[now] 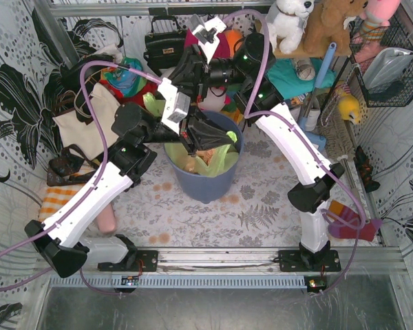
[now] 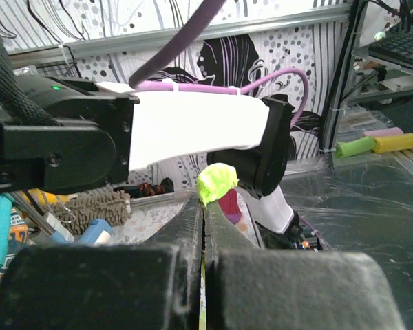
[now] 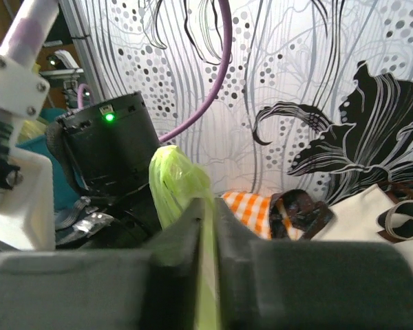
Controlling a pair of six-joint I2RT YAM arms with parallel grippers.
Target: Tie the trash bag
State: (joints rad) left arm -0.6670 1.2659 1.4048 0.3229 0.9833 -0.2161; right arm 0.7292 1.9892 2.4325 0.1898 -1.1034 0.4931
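Note:
The trash bag (image 1: 220, 159) is thin light-green film lining a blue-grey round bin (image 1: 206, 184) at the table's middle, with orange-tan paper showing inside. My left gripper (image 1: 224, 137) hangs over the bin's mouth. It is shut on a strip of the bag, and a green bunch (image 2: 217, 184) sticks out past the left gripper (image 2: 205, 201). My right gripper (image 1: 182, 77) is higher, behind the bin, and reaches leftward. It too is shut on bag film, with a green lobe (image 3: 173, 180) standing above the right gripper (image 3: 208, 203). The two arms cross above the bin.
A black handbag (image 1: 164, 42) and plush toys (image 1: 310, 20) stand at the back. A cream tote (image 1: 89, 124) and an orange checked cloth (image 1: 55, 201) lie left. A wire basket (image 1: 392, 65) hangs right, and a striped sock (image 1: 351, 225) lies by the right arm's base.

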